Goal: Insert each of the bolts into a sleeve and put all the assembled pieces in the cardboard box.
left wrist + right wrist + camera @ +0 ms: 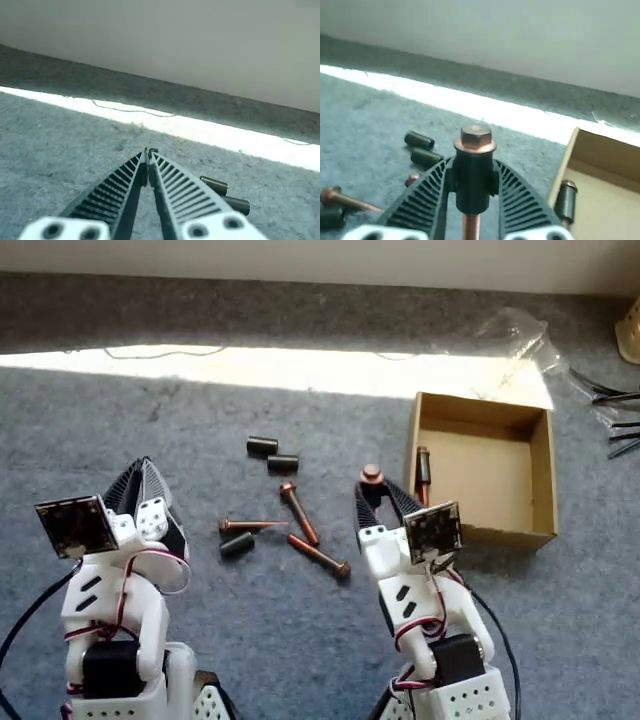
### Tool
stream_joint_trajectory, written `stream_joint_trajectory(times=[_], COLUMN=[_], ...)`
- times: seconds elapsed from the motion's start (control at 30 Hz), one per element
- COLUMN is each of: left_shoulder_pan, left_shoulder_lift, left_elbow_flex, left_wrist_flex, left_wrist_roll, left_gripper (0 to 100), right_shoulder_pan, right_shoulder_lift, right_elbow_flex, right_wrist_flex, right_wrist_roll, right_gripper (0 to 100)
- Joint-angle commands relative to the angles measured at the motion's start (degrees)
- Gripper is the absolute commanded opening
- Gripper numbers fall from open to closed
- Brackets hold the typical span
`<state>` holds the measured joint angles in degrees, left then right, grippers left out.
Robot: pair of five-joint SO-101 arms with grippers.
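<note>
My right gripper (373, 490) (472, 172) is shut on a black sleeve (471, 187) with a copper bolt (475, 138) (372, 475) through it, held just left of the cardboard box (485, 530) (585, 150). Another assembled piece (423, 470) (565, 200) leans inside the box's left wall. Three loose bolts (299, 511) (319, 554) (247, 525) lie between the arms, with one sleeve (237, 544) beside them and two more sleeves (262, 447) (283, 463) farther back. My left gripper (145, 468) (148, 153) is shut and holds nothing, left of the parts, with those two sleeves (214, 185) (235, 204) off to its right.
Grey carpet covers the floor, with a bright sunlit strip (250, 368) across the back. A clear plastic bag (515, 335) and black cables (612, 400) lie behind and right of the box.
</note>
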<state>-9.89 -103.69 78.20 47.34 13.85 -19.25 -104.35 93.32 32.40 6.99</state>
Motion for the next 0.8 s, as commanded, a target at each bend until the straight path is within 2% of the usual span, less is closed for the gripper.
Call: stream_joint_trajectory(times=[0.0, 0.1, 0.17, 0.5, 0.77], left_shoulder_pan=[-0.48, -0.22, -0.31, -0.48, -0.57], left_shoulder_lift=[-0.4, -0.4, -0.4, -0.4, -0.4], left_elbow_flex=[2.33, 4.88, 6.37, 13.49, 14.02], left_wrist_flex=[0.09, 0.09, 0.0, -5.27, -5.27], left_wrist_roll=[0.35, 0.35, 0.35, 0.35, 0.35], left_gripper=[3, 3, 3, 3, 3], right_shoulder_pan=[6.99, 14.02, 16.04, 16.66, 16.75], right_shoulder_lift=[-0.13, 1.19, 5.41, 44.53, 67.03], right_elbow_flex=[-11.21, -18.42, -22.99, -44.35, -56.92], right_wrist_flex=[9.45, 13.23, 14.64, 15.69, 15.69], right_wrist_roll=[1.93, 2.2, 2.29, 2.29, 2.29], right_gripper=[0.4, 0.4, 0.4, 0.4, 0.4])
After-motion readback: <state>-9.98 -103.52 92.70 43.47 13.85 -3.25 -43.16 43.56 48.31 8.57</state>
